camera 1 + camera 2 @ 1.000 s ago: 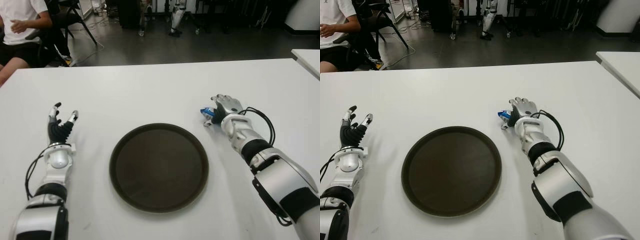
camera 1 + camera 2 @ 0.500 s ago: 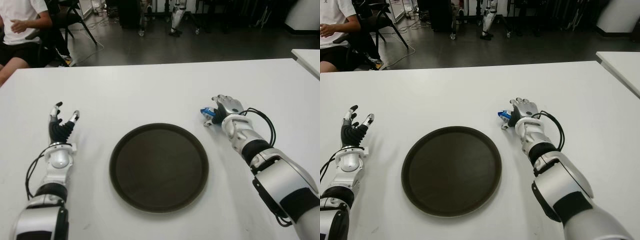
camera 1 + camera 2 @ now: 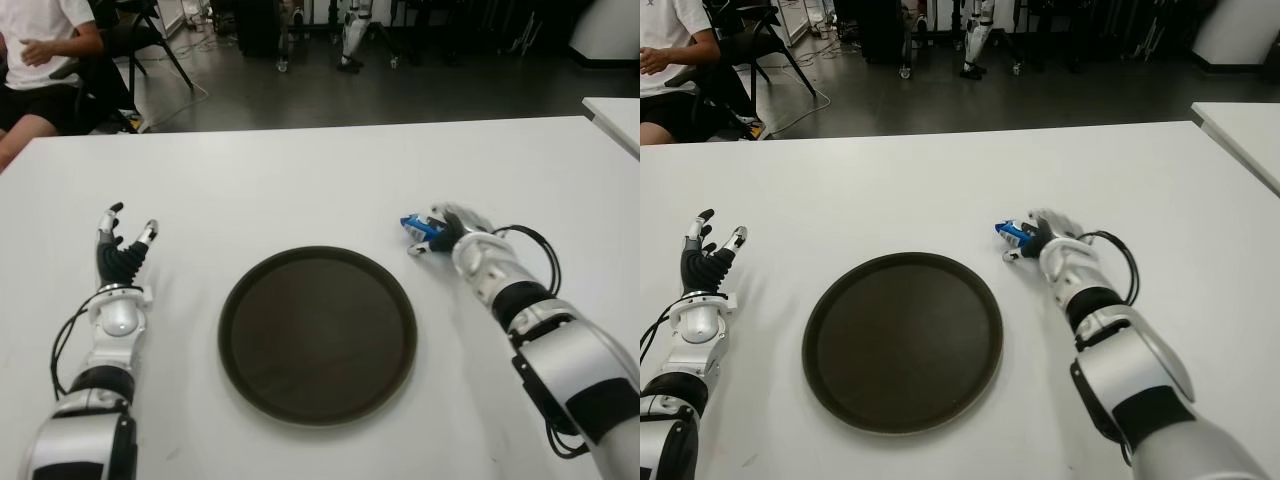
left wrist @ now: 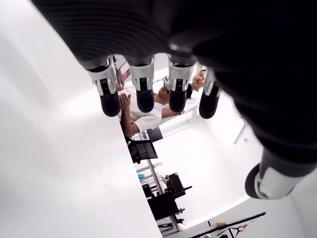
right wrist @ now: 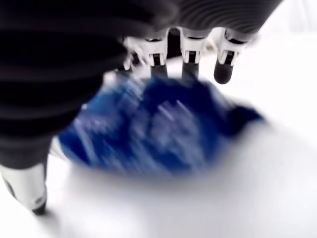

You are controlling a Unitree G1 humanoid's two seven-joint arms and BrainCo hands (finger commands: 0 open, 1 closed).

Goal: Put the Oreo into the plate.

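Shifted rightward, right hand point(image 3: 455, 226) is open around the Oreo point(image 3: 418, 229) beside the plate point(image 3: 260, 375).

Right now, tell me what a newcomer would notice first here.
The dark round plate at the middle of the white table, with nothing on it. Just beyond its right rim, the right hand is open around a blue Oreo pack. The left hand shows left of the plate, fingers spread.

A seated person in a white shirt point(image 3: 40, 40) is seen beyond the far left corner of the white table point(image 3: 300, 180). A second white table's corner point(image 3: 615, 115) is visible at the right edge.
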